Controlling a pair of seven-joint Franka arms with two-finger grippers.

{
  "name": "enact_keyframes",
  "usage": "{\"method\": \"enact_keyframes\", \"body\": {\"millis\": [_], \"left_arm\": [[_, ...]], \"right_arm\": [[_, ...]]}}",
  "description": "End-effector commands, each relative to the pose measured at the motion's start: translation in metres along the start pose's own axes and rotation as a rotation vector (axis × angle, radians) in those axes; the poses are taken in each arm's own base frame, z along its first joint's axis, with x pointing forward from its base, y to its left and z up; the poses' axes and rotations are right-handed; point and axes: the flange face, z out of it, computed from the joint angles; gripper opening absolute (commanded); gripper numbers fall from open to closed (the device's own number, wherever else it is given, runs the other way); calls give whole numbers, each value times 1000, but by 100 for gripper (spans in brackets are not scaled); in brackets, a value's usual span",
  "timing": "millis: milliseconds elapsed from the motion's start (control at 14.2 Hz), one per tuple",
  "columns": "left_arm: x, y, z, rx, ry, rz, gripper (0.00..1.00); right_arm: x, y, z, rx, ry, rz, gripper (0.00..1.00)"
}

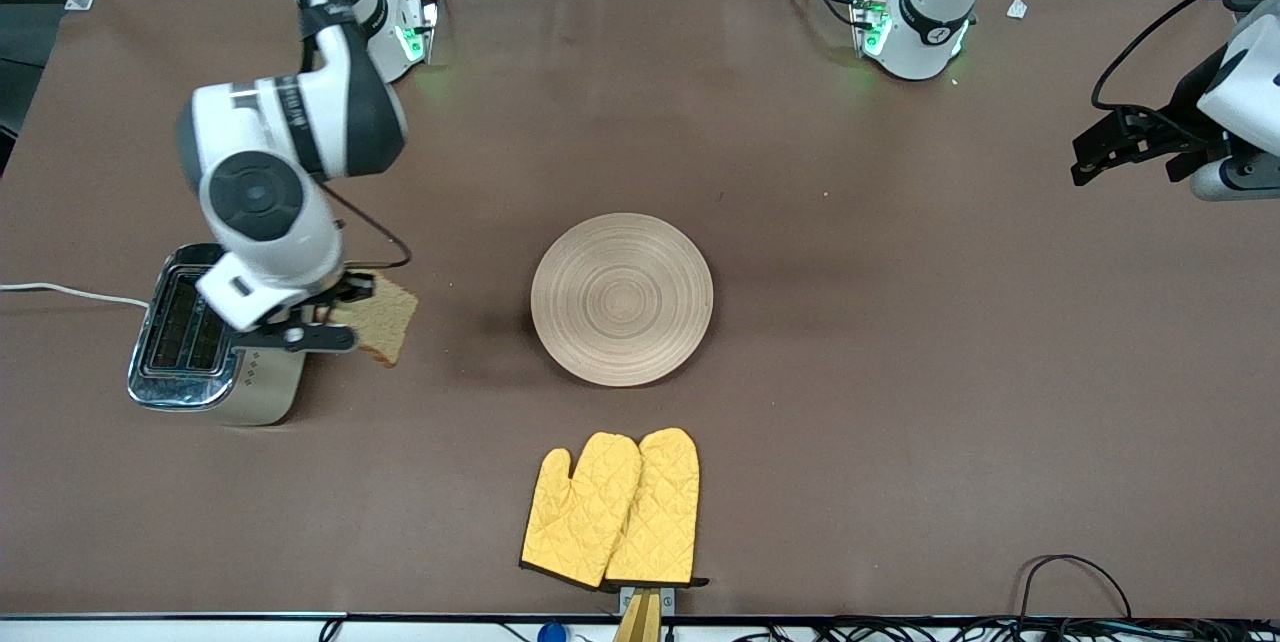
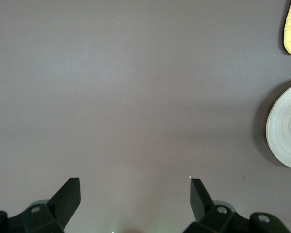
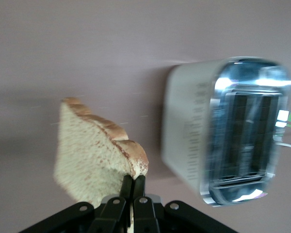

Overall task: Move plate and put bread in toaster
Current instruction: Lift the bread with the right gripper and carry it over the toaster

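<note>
Toaster (image 1: 215, 337): stands on the desk (image 1: 900, 372) at the right arm's end, about 9 o'clock from the plate; both slots in its chrome top face up and look empty. A white cord (image 1: 70, 294) runs off from it toward the desk edge.
Right gripper (image 1: 325, 314): up in the air just beside the toaster, at its 3 o'clock, jaws clamped on the crust edge of the bread.
Bread (image 1: 382, 319): held off the desk, hanging beside the toaster and not yet over a slot; in the right wrist view (image 3: 94, 158) it is pinched at one corner and tilted.
Step in hand: carrying the slice to a slot, by my reading. To do it well, lift it above the chrome top, turn it on edge in line with a slot, centre it, then lower before letting go; the corner grip may let it swing.
Plate (image 1: 622, 299): mid-desk, bare, well apart from the toaster.
Oven mitts (image 1: 612, 509): a yellow pair at the plate's 6 o'clock, nearer the front camera.
In the way: nothing lies between bread and slots; only the toaster's side wall is close.
Left gripper (image 1: 1120, 150): waits over bare desk at the left arm's end, jaws apart and holding nothing.
</note>
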Motion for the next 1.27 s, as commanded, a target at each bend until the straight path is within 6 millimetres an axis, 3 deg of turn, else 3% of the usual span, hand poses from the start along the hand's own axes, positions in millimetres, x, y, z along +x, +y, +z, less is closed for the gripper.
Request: {"method": "enact_keyframes", "body": {"millis": [0,282,705,917,1199], "left_arm": [[0,-4,-1,-9,5,6,100],[2,-7,-1,-10,11,-1,100],[9,-6,1,-14,39,1,100],[6,-5,-1,-13,37,2,100],[5,-4,-4,-15,40,4,100]], "right_arm": [[-4,41,4,-173,-30,-15,0],[-7,61,13,-316,-100,-76,0],[-2,61,52,-430,-316,-275,0],[-1,74,54,-437,-360,-365,0],[-10,74,46,-451,-421,-354,0]]}}
